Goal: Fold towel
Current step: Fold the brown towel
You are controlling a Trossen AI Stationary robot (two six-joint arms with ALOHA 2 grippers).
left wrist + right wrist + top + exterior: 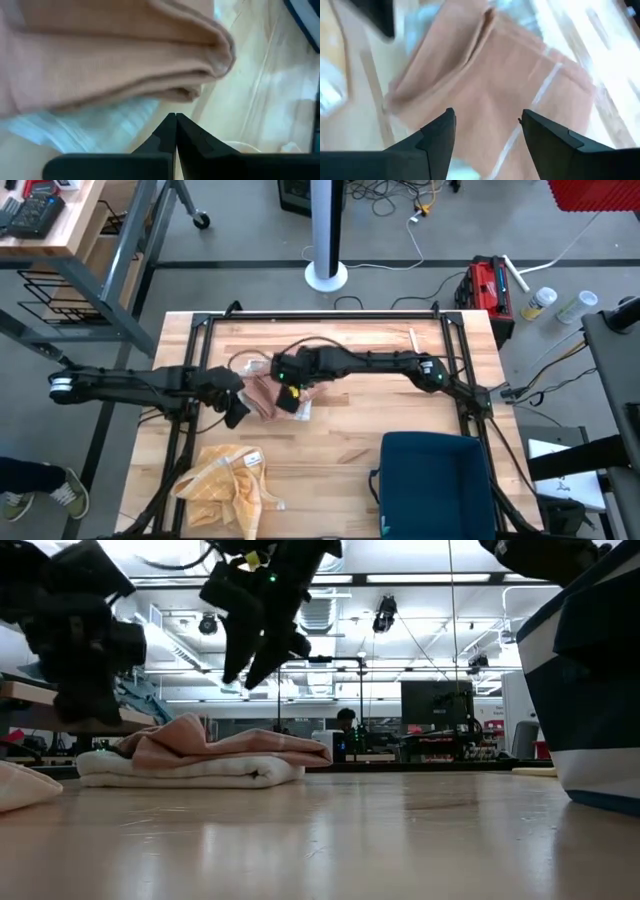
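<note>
A folded pink towel (pixel 262 395) lies on a folded white towel (pixel 190 773) on the wooden table. In the low view the pink towel (pixel 220 745) lies rumpled on top of the white one. My right gripper (pixel 291 398) hangs open just above the pink towel (pixel 490 75), fingers pointing down and clear of it (pixel 258 660). My left gripper (pixel 236 418) is shut and hovers at the stack's near left corner. Its wrist view looks along the shut tips (pixel 176 116) at the pink folds (pixel 100 60) and the white layer (pixel 90 130).
A crumpled yellow checked towel (pixel 230 480) lies near the table's near left edge. A dark blue bin (pixel 435 480) stands at the near right and fills the right of the low view (pixel 590 690). Bare wood (pixel 360 415) lies between the stack and the bin.
</note>
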